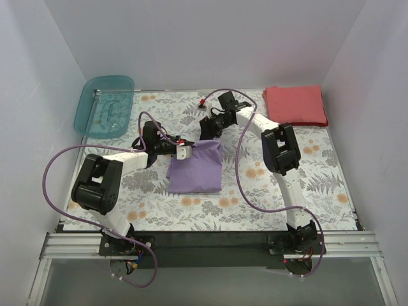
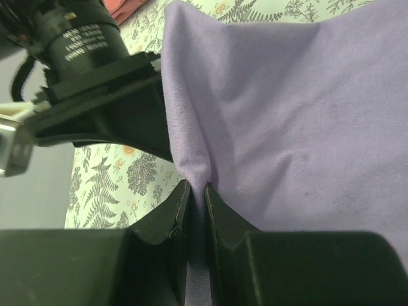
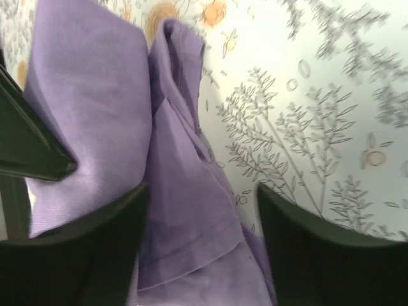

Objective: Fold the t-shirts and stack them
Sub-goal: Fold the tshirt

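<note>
The lavender shirt (image 1: 195, 167) lies in the middle of the floral desk (image 1: 319, 185) as a folded, roughly square packet, with its far edge drawn up. The left claw (image 2: 196, 188) is pressed together on a pinch of that edge, and the layers it holds are hidden. The right claw (image 3: 203, 191) stands spread at the far-right corner, loose cloth between its fingers. Both arms bend inward. Beyond, the coral-red shirt (image 1: 295, 105) lies folded far right, and a teal bin (image 1: 105, 105) sits far left.

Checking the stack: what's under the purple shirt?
Floral table shows beside the purple shirt; anything beneath its folds is hidden. The red shirt lies apart, far right.
</note>
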Action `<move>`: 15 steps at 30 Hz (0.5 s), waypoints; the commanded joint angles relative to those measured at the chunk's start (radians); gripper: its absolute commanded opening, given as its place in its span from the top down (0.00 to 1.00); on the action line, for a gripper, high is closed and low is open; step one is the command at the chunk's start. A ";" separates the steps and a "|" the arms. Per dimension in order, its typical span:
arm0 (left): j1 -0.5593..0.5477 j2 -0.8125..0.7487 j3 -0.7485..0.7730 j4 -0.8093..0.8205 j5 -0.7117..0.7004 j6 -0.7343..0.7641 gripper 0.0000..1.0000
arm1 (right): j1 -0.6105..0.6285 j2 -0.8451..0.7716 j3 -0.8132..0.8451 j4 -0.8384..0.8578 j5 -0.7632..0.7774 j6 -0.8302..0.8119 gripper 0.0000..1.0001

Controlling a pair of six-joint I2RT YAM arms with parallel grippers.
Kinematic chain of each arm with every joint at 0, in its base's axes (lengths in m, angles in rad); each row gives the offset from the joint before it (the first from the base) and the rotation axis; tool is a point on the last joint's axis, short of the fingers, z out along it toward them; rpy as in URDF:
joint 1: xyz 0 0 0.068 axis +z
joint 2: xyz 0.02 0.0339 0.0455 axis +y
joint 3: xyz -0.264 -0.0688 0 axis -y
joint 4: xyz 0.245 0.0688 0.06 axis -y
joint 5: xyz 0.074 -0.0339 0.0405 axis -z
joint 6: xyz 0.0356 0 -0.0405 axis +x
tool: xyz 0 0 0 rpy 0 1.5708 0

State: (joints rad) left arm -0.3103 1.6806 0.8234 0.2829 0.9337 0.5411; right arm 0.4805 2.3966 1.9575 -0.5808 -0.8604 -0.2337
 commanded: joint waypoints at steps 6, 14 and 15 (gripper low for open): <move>0.007 0.076 0.085 0.094 -0.114 -0.079 0.77 | -0.106 -0.106 0.135 0.004 0.072 -0.029 0.02; 0.048 0.062 0.194 0.064 -0.211 -0.321 0.48 | -0.235 -0.180 0.121 -0.001 0.109 -0.038 0.02; 0.063 0.044 0.235 -0.020 -0.207 -0.360 0.47 | -0.237 -0.223 0.100 0.001 0.094 -0.033 0.02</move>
State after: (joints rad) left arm -0.2756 1.8111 0.9764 0.3286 0.7624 0.3344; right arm 0.2607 2.2925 2.0632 -0.5774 -0.7559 -0.2623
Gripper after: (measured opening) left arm 0.524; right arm 0.983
